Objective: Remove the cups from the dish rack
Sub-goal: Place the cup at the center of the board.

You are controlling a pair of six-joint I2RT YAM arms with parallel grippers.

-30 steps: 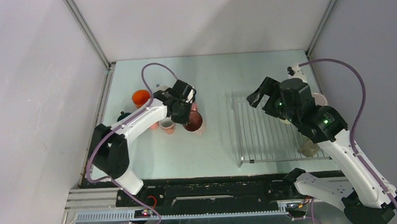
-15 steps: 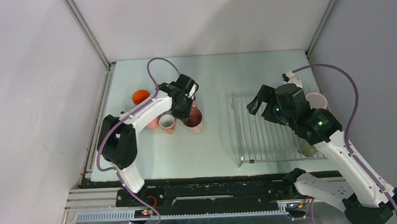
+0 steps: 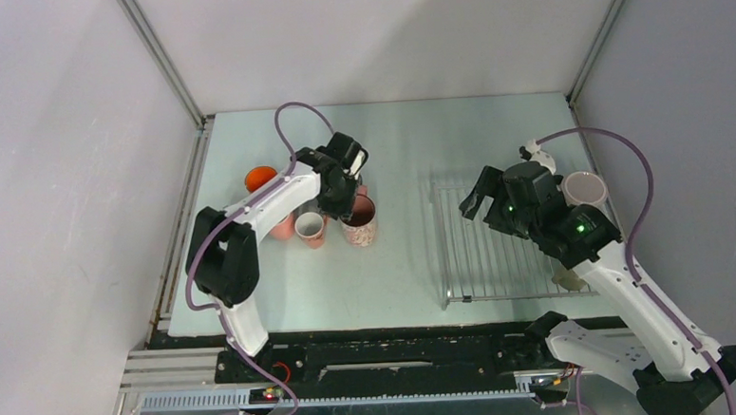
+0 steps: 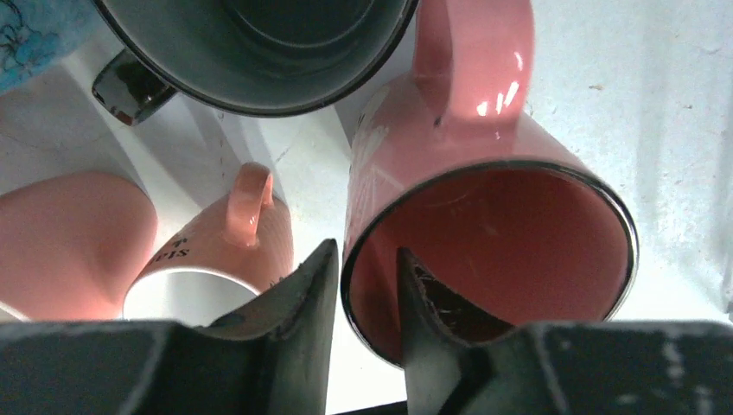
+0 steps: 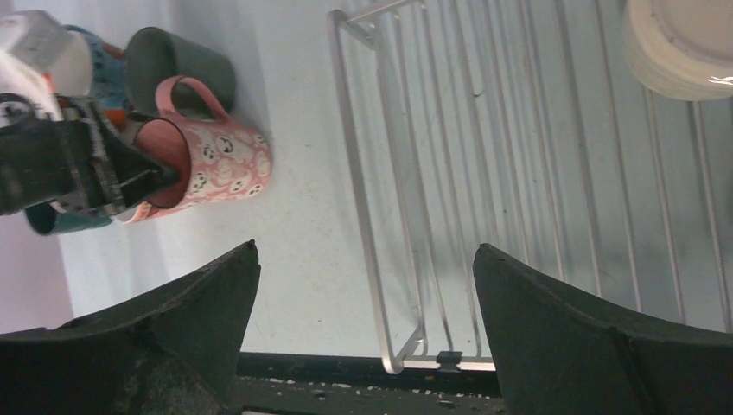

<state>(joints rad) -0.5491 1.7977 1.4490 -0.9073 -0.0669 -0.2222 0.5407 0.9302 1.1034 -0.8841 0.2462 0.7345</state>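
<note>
Left tool (image 4: 365, 251) narrowly parted astride glossy pink mug (image 4: 484, 216) rim; right tool (image 5: 365, 249) wide.

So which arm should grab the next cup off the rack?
Right. The right gripper hangs open over the dish rack, near the pale cup there. The left gripper is across the table, straddling the pink mug's rim.

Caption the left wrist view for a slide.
Left claw astride the rim of a pink mug, one finger inside and one outside; a smaller pink mug and a dark mug close by.
</note>
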